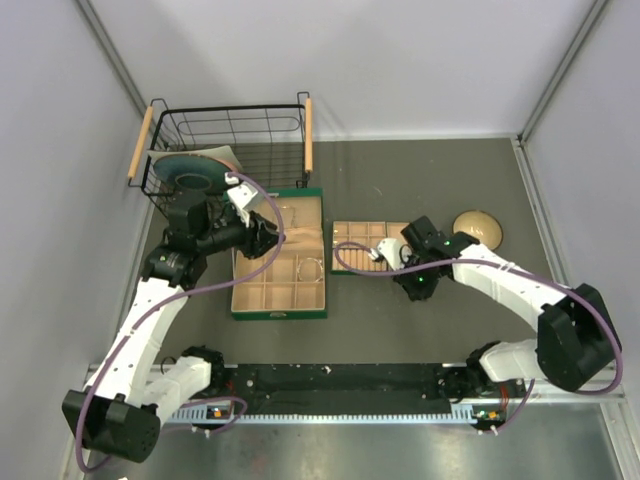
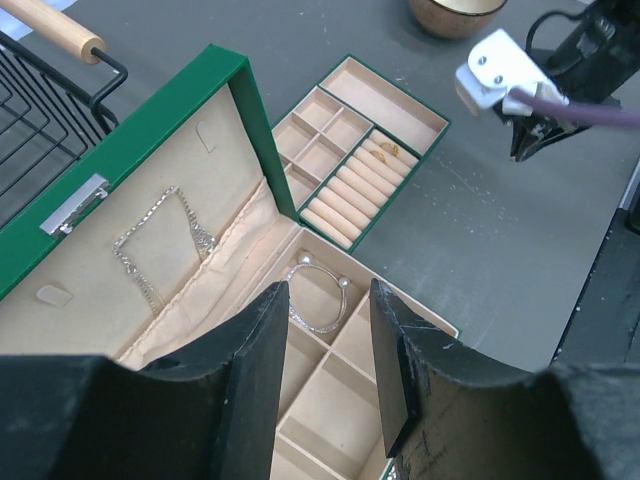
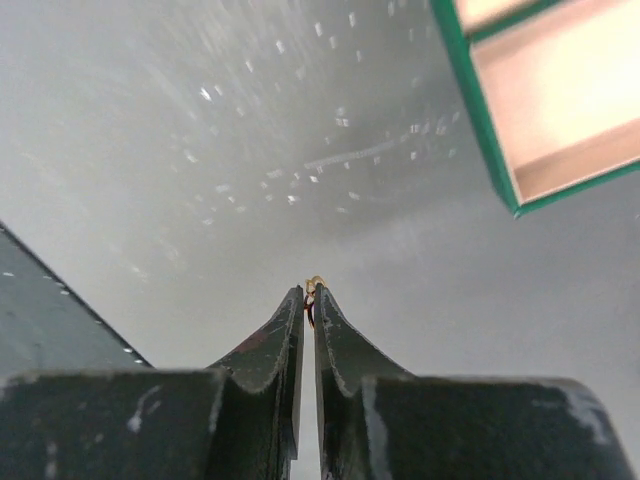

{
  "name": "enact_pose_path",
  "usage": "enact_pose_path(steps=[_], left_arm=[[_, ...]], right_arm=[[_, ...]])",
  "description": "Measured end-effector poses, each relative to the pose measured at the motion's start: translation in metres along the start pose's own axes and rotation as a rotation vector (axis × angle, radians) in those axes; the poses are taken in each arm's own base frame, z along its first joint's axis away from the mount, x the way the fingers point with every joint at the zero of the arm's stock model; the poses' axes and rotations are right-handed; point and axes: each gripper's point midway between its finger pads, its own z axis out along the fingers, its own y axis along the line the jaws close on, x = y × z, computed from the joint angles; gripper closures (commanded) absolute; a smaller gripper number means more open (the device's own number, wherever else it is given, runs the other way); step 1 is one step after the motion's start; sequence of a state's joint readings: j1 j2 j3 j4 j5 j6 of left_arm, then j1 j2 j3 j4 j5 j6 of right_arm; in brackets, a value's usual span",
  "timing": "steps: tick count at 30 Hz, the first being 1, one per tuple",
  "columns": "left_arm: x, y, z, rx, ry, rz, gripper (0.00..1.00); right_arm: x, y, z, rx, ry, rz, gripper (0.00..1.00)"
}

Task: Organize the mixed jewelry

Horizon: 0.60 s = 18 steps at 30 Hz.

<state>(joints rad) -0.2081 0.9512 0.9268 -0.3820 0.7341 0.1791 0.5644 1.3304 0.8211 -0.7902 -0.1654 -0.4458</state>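
My right gripper is shut on a tiny gold-orange ring pinched at its fingertips, just above the grey table, in front of the small ring tray. That tray holds two gold rings in its roll slots. My left gripper is open and empty over the green jewelry box. The silver bracelet hoop with small beads lies in a beige compartment between my fingers' tips; it also shows in the top view. A silver chain hangs in the lid.
A black wire basket with wooden handles holds a dark disc at the back left. A round tan bowl sits behind the right arm. Walls close in on both sides.
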Motion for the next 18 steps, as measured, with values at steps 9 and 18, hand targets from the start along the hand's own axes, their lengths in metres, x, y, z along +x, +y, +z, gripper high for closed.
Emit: enact_pose_path(steps=[9,18], left_arm=[[-0.001,-0.003,0.004,0.036,-0.018,0.009,0.57],[0.018,-0.017,0.011,0.124,-0.024,-0.029,0.58]], right_arm=[[-0.04,0.019,-0.009,-0.157,-0.102,-0.002,1.0],[-0.07,0.025,-0.03,-0.215,-0.177,0.011,1.0]])
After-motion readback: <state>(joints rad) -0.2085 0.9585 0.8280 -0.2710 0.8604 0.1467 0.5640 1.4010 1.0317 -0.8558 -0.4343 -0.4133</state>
